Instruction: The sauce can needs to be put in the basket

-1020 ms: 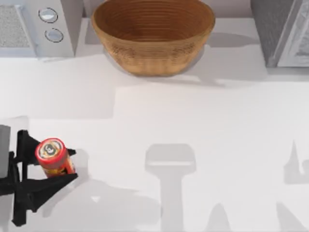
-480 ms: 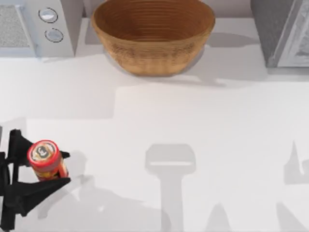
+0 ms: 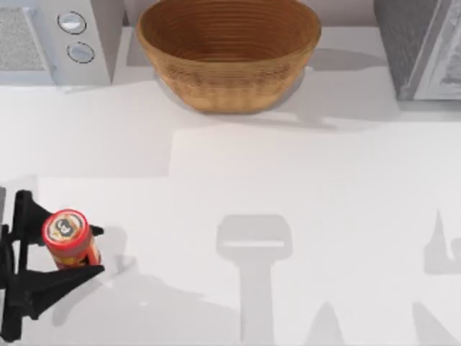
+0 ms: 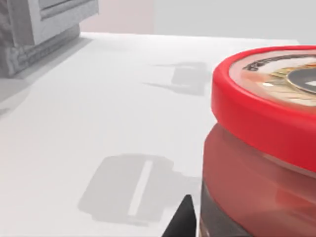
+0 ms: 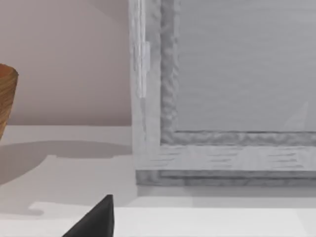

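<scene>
Red can (image 3: pixel 69 239) stands near the table's (image 3: pixel 288 187) front left corner, held between the two black fingers of the left gripper (image 3: pixel 75 249). One finger (image 3: pixel 54 280) lies along the can's near side and the other (image 3: pixel 36 213) along its far side; the jaws are clenched on the can's body. Long axis is close to vertical, with the silvery, red-rimmed top facing up toward the overhead camera and leaning slightly to the left, so part of the yellow-marked label shows below the rim. The left wrist view has the can (image 4: pixel 261 148) at close range, rim uppermost, with one dark fingertip (image 4: pixel 181 219) just beside its lower wall.

Wicker basket (image 3: pixel 229 52) sits at the back of the table, near the middle, mouth up and well apart from the can. A grey microwave (image 3: pixel 54 40) is at the back left and a grey cabinet (image 3: pixel 421 47) at the back right.

Against the frame one second ago, can and gripper have shifted to the left and slightly toward the front. Against the frame half a second ago, the change is barely perceptible. The basket has not moved.

Right gripper: one dark fingertip (image 5: pixel 96 219) shows in the right wrist view, facing the cabinet (image 5: pixel 222 98) with the basket's edge (image 5: pixel 7 98) at the side. Whether its jaws are released or clenched cannot be told.
</scene>
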`<action>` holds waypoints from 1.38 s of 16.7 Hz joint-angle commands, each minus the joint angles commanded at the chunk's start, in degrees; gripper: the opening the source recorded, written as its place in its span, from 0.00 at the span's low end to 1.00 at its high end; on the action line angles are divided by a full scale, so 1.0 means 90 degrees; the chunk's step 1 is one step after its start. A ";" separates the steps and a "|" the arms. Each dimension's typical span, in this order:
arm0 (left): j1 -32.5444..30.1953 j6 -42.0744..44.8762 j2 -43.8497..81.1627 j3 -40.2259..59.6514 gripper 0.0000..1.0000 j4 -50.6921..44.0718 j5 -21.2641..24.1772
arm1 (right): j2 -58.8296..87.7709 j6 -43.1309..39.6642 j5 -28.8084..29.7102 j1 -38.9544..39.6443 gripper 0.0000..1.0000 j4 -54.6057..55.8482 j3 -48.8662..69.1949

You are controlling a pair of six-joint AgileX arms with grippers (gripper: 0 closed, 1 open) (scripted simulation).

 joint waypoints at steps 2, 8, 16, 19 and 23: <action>0.0065 -0.0570 0.0021 0.0177 0.00 0.0658 -0.0264 | 0.0000 0.0000 0.0000 0.0000 1.00 0.0000 0.0000; 0.0185 -0.3276 0.0011 0.0961 0.00 0.3699 -0.1473 | 0.0000 0.0000 0.0000 0.0000 1.00 0.0000 0.0000; -0.0463 -0.8336 -0.0139 0.2265 0.00 0.8167 -0.3526 | 0.0000 0.0000 0.0000 0.0000 1.00 0.0000 0.0000; -0.0997 -1.0347 -0.0158 0.2699 0.00 0.9617 -0.4219 | 0.0000 0.0000 0.0000 0.0000 1.00 0.0000 0.0000; -0.1832 -1.2914 -0.0112 0.3141 0.00 1.1155 -0.4994 | 0.0000 0.0000 0.0000 0.0000 1.00 0.0000 0.0000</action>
